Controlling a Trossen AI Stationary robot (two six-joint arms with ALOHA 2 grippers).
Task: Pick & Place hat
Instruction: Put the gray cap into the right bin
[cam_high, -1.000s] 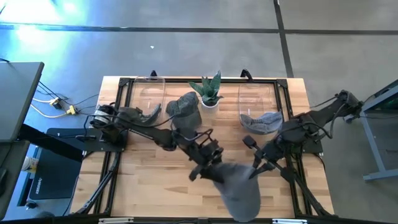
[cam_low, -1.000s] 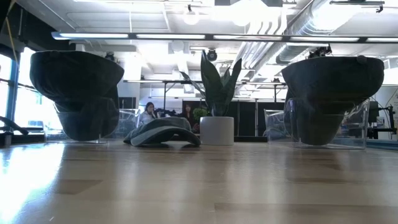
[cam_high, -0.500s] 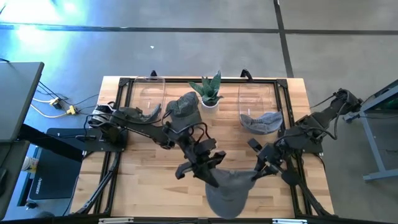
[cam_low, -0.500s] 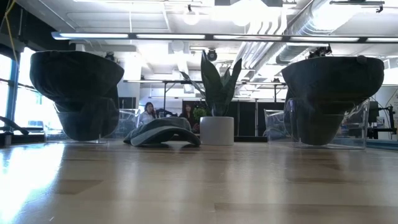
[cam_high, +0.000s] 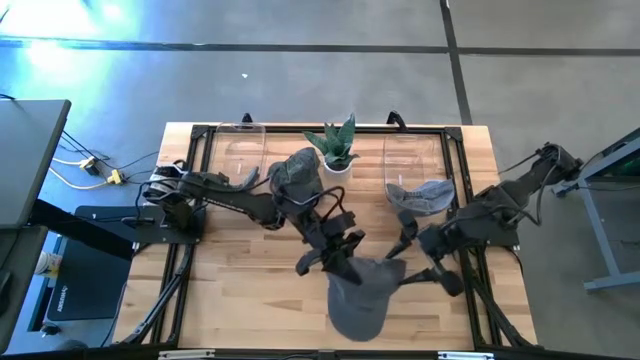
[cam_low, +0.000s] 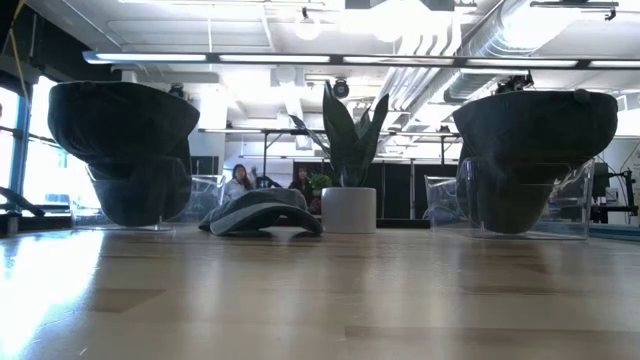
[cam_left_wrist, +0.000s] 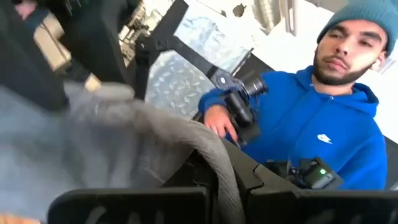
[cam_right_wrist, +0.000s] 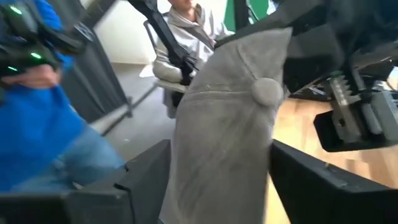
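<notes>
A: Wooden bench (cam_high: 230, 290), same as a second ago. Both arms met over its near middle.

B: Grey hat (cam_high: 360, 295) hanging there now, drawn back toward the middle from the near edge.

A: Second hat (cam_high: 297, 172) beside the plant (cam_high: 336, 148), third one (cam_high: 421, 196) in the clear stand. Unmoved.

B: Left gripper (cam_high: 340, 258): clenched on the grey hat's brim, open a second ago.

A: Right gripper (cam_high: 420, 262): released now, fingers spread either side of the hat, earlier pinched on it.

B: Person in a blue hoodie (cam_left_wrist: 323, 134) beyond the bench.
</notes>
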